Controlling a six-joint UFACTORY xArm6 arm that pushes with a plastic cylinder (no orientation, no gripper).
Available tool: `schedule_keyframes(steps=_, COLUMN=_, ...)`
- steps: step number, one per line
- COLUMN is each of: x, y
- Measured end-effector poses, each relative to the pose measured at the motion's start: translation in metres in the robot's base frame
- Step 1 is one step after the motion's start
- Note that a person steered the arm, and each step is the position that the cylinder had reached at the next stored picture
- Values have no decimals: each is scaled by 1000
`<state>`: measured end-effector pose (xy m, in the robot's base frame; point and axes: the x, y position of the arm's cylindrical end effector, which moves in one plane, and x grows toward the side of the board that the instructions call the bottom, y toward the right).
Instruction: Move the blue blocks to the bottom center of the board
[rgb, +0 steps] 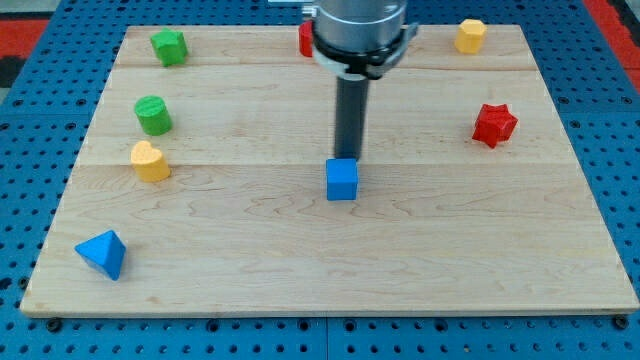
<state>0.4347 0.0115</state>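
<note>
1. A pale wooden board (330, 250) fills most of the frame, lying on a blue perforated surface (30, 40) that shows around its edges.
2. My arm's grey and black housing (360, 30) comes down from the top centre of the frame, and the straight dark rod (351, 115) drops from it toward the middle of the board.
3. My tip (349, 157) sits just behind the blue cube-shaped block (342, 179), on its upper side in the frame; the cube hides the very end, so I cannot tell whether the two touch.
4. There are no fingers on this rod, so nothing is clasped or let go; it only stands against the board.
5. The blue cube rests near the centre of the board, a little above the bottom centre region.
6. A second blue block, pyramid-like with pointed corners (102, 253), lies in the lower left of the frame, close to the board's left edge and well apart from the cube.
7. A yellow rounded block (150, 161) sits at the left middle, with a green cylinder-like block (153, 115) just above it.
8. A green star-like block (169, 46) is in the upper left corner area.
9. A red block (305, 38) at the top centre is partly hidden behind the arm housing; its shape cannot be made out.
10. A yellow block with many flat sides (470, 35) sits in the upper right, and a red star-shaped block (494, 124) lies at the right middle.
</note>
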Motion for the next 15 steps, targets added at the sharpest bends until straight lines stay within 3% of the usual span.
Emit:
schedule_keyframes(steps=2, x=13, y=-88)
schedule_keyframes(steps=3, x=40, y=-110)
schedule_keyframes(steps=4, x=63, y=-177)
schedule_keyframes(steps=5, x=53, y=-270)
schedule_keyframes(steps=6, x=73, y=-316)
schedule_keyframes(steps=8, x=147, y=-228)
schedule_keyframes(steps=9, x=118, y=-147)
schedule_keyframes(steps=10, x=116, y=-119)
schedule_keyframes(steps=14, x=120, y=-146)
schedule_keyframes(steps=15, x=160, y=-185)
